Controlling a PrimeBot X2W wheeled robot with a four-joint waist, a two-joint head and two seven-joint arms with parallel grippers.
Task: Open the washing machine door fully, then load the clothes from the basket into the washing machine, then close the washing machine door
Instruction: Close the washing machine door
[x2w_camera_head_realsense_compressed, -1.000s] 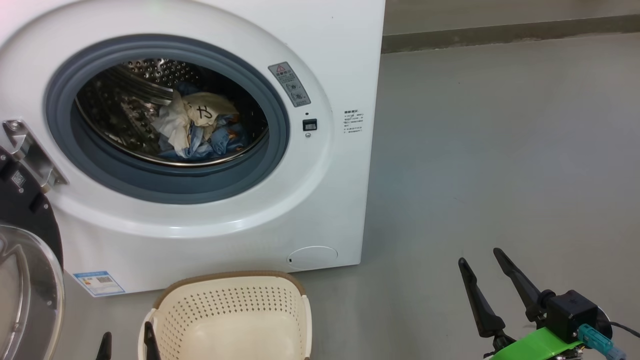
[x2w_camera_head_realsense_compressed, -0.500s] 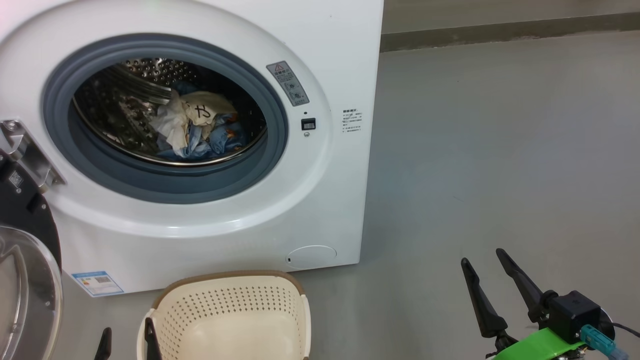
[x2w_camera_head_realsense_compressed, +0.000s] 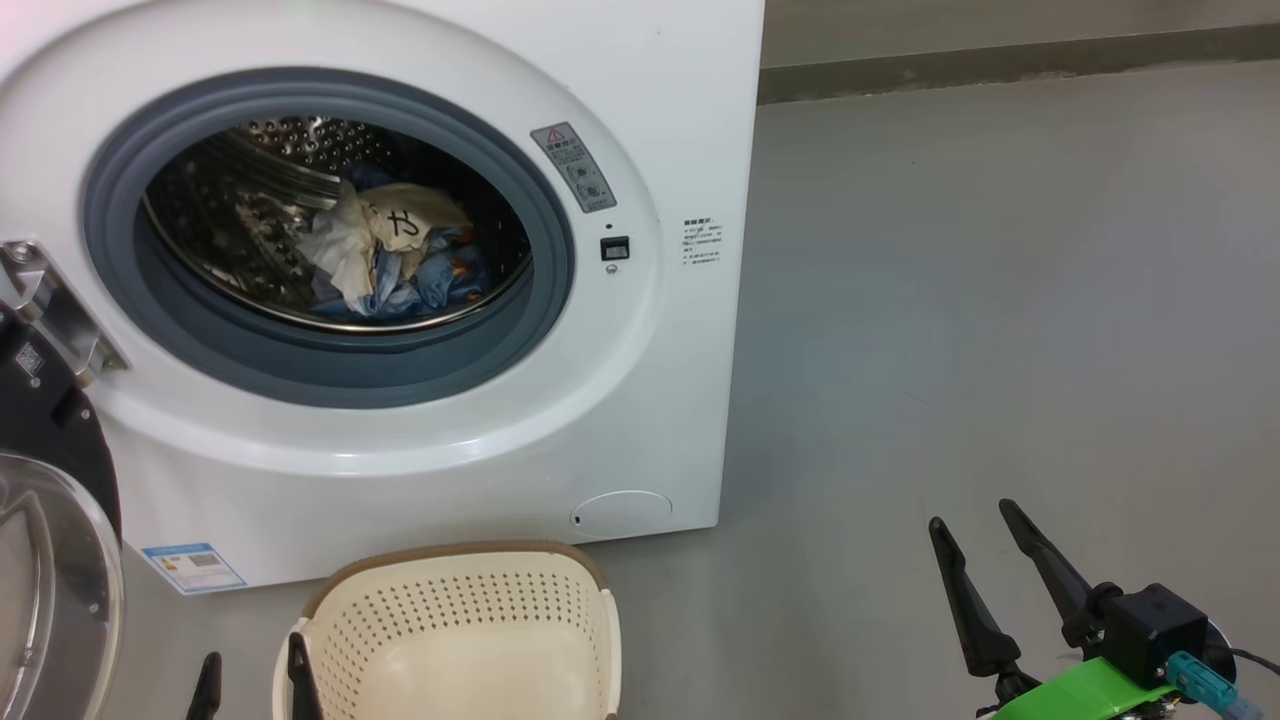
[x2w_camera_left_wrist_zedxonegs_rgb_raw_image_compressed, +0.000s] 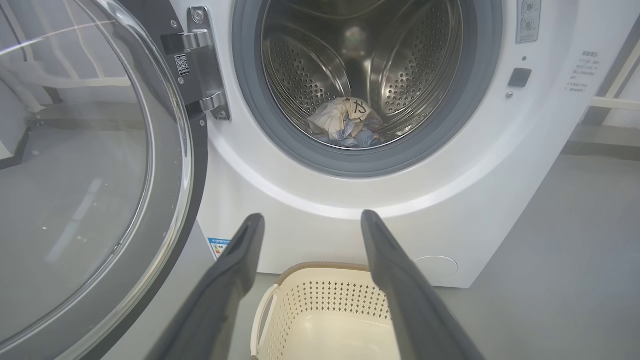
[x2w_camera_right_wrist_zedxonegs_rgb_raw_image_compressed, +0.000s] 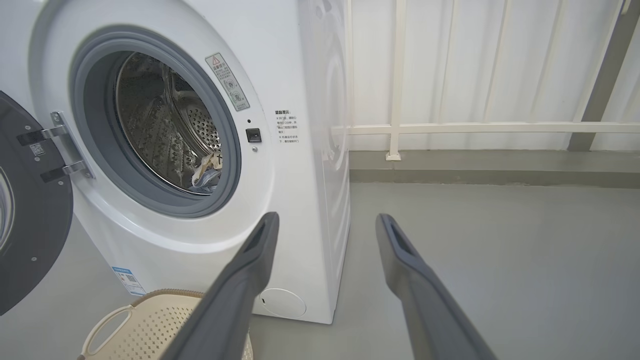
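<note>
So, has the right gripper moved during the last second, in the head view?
Yes, a little: the right gripper has drifted to the right, farther from the lower right corner of the washing machine.

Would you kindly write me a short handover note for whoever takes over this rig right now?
Left tool: open, empty, by the basket.
Right tool: open, empty, over the floor to the right of the washing machine.
Washing machine door: swung wide open on its left hinge.
Clothes: in the drum; the part of the basket that shows is empty.
Done: door opened, clothes loaded.
Left: close the door.
</note>
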